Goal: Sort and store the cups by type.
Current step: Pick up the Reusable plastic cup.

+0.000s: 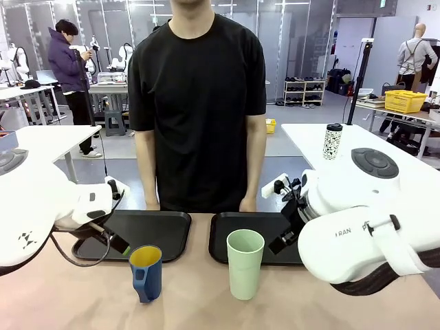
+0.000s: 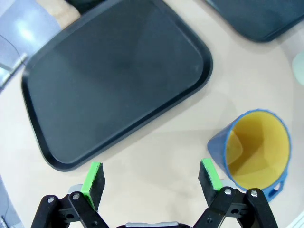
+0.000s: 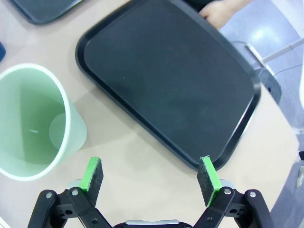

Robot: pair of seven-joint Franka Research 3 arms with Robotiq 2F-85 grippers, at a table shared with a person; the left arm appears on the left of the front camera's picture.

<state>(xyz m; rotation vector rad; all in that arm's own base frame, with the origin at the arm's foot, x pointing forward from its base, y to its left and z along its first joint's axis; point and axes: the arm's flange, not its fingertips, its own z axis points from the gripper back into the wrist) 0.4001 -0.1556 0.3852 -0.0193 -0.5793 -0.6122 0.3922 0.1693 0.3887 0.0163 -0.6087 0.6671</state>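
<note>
Cups sit near the table's (image 1: 206, 302) near edge, both upright and apart from each other: the dark blue mug (image 1: 146, 273), yellow inside, towards the left, and the taller pale green tumbler (image 1: 245, 263) around the middle. Behind them two black trays lie side by side, the left tray (image 1: 148, 230) and the right tray (image 1: 237, 227), reaching to the far edge where a person (image 1: 198, 103) stands with hands (image 1: 152, 204) at the rim. The left gripper (image 2: 152, 178) hangs over bare table between the left tray and the mug, fingers spread wide, gripping nothing. The right gripper (image 3: 152, 175) hovers between the tumbler and the right tray, also wide apart and empty.
</note>
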